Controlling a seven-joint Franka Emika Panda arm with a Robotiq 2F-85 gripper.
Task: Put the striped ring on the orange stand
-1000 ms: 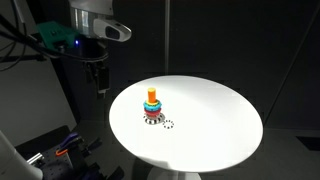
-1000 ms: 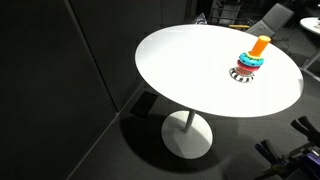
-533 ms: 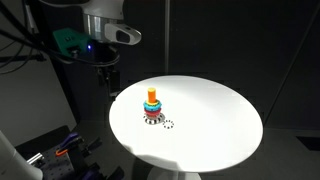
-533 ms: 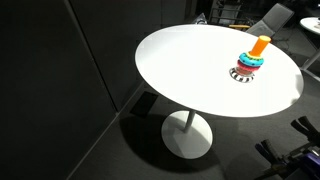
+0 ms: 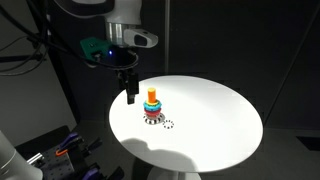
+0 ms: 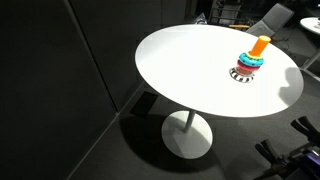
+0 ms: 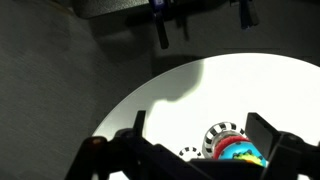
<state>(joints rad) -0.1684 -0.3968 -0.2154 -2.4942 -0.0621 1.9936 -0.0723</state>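
No text, label, brand, number or sign could be read in either exterior view or in the wrist view. The pictures were small and dark, and nothing legible was noted on any surface.

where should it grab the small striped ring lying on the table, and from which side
Probably from straight above: the striped ring lies flat on the table beside the stacked rings, too thin for a sideways grip. Pinch its rim on the side away from the stack, one of the jaws inside the hole, one outside.
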